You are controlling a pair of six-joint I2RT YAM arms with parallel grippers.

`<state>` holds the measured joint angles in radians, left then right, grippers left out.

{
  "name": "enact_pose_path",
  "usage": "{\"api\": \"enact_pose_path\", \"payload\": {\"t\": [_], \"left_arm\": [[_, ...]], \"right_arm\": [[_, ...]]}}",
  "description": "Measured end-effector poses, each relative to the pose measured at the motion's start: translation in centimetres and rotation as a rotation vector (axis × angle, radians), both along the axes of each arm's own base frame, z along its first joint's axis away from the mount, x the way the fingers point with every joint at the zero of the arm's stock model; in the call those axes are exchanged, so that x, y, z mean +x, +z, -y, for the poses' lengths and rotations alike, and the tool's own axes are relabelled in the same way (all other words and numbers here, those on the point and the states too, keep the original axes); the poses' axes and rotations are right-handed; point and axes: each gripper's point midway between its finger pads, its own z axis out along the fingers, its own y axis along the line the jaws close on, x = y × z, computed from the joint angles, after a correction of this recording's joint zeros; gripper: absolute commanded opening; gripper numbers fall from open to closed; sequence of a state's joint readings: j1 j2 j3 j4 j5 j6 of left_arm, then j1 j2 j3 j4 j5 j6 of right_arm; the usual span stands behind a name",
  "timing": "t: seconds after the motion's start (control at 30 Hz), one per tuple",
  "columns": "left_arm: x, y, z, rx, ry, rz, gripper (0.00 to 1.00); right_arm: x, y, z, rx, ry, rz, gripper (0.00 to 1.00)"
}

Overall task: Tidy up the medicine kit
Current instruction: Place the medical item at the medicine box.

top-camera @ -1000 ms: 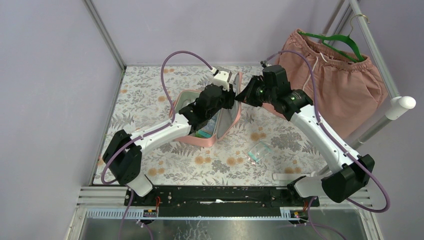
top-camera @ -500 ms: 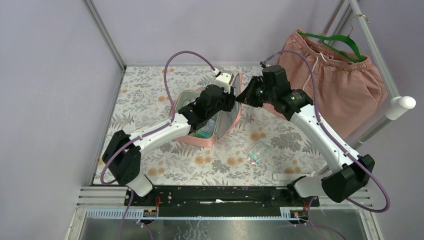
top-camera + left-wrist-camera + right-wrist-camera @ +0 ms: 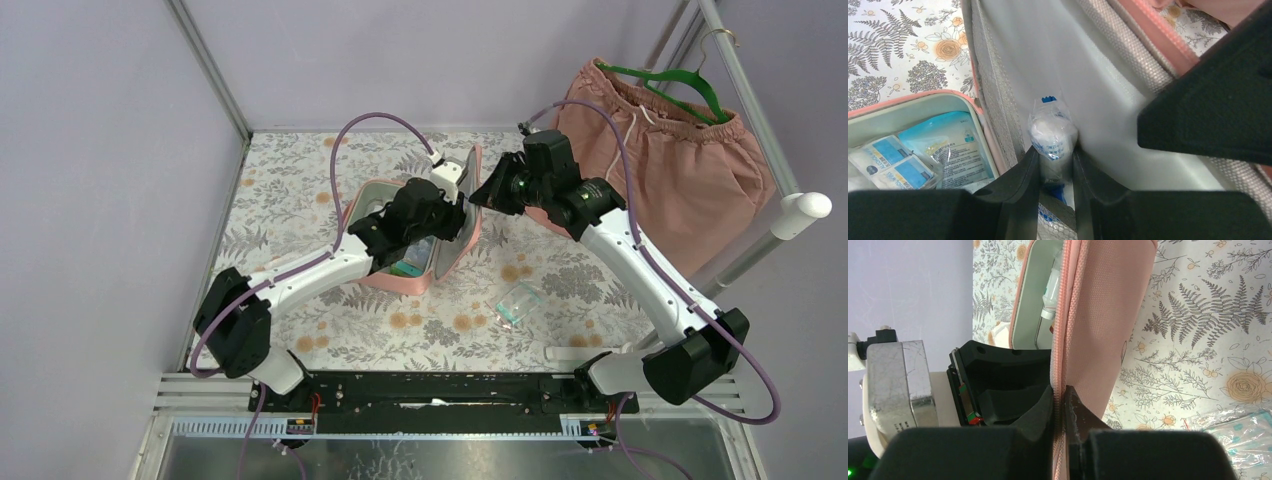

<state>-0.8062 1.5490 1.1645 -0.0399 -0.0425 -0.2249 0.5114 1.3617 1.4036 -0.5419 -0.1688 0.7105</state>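
The kit (image 3: 402, 281) lies open in the middle of the table (image 3: 300, 180), its base flat and its lid (image 3: 470, 222) stood up on the right side of the base. My right gripper (image 3: 1059, 390) is clenched on the lid's zip edge, one finger on the pink outside and one on the grey inside. That arm stretches from its base at the near right up and leftward, with the wrist turned in toward the lid. My left gripper (image 3: 1054, 150) is pinching a white roll (image 3: 1052, 132) in clear wrap, held up against the lid's grey lining beside the mesh. That arm runs diagonally from the near left, with the wrist hanging over the open base. In the base lie blue and white sachets (image 3: 950, 150). Out on the table, near right of the kit and apart from it, lies a clear packet (image 3: 520, 300). Pink shorts (image 3: 660, 150) hang on a green hanger (image 3: 680, 80) at the far right.
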Motion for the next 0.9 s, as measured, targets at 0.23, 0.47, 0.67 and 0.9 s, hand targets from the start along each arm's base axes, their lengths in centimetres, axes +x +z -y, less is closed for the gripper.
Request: {"api": "enact_pose_path", "payload": {"t": [0.23, 0.47, 0.67, 0.9], "left_arm": [[-0.4, 0.0, -0.4, 0.014, 0.003, -0.021, 0.41], [-0.2, 0.6, -1.5, 0.067, 0.054, -0.089, 0.61], [0.1, 1.2, -2.5, 0.117, 0.103, -0.119, 0.65], [0.1, 2.8, -3.1, 0.113, 0.127, -0.127, 0.7]], "right_arm": [[-0.1, 0.1, -0.2, 0.006, 0.008, 0.0, 0.0], [0.1, 0.6, -0.5, 0.021, 0.016, 0.02, 0.0], [0.2, 1.0, -0.8, 0.036, 0.025, 0.035, 0.0], [0.4, 1.4, -1.1, 0.049, 0.032, 0.051, 0.0]]}}
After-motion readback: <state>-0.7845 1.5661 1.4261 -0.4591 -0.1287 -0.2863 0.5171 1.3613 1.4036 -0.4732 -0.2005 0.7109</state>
